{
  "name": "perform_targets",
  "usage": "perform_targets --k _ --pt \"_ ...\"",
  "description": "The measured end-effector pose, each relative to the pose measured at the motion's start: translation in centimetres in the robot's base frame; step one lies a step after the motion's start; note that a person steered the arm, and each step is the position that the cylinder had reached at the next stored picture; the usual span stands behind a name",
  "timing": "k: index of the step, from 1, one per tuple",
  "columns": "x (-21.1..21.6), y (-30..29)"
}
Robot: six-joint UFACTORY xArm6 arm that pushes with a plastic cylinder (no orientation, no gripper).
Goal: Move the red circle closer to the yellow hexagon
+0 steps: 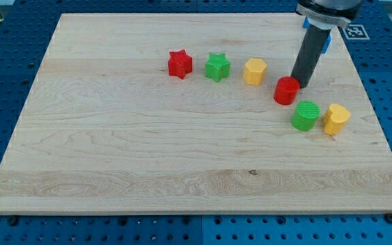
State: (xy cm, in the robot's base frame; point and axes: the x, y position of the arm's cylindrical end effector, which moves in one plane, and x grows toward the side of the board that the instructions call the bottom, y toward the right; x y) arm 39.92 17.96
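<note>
The red circle (286, 90) lies right of the board's centre. The yellow hexagon (254, 71) sits up and to the left of it, a small gap away. My tip (299, 85) stands at the red circle's upper right edge, touching it or nearly so. The dark rod rises from there towards the view's top.
A red star (180, 64) and a green star (217, 67) line up left of the yellow hexagon. A green circle (306, 115) and a second yellow block (335, 118), shape unclear, lie below right of the red circle. The wooden board (114, 156) rests on a blue perforated table.
</note>
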Motion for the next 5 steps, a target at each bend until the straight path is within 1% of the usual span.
perform_targets --k 1,2,5 --pt "1.0 1.3" --pt "2.2 1.1" --pt "3.0 -5.3"
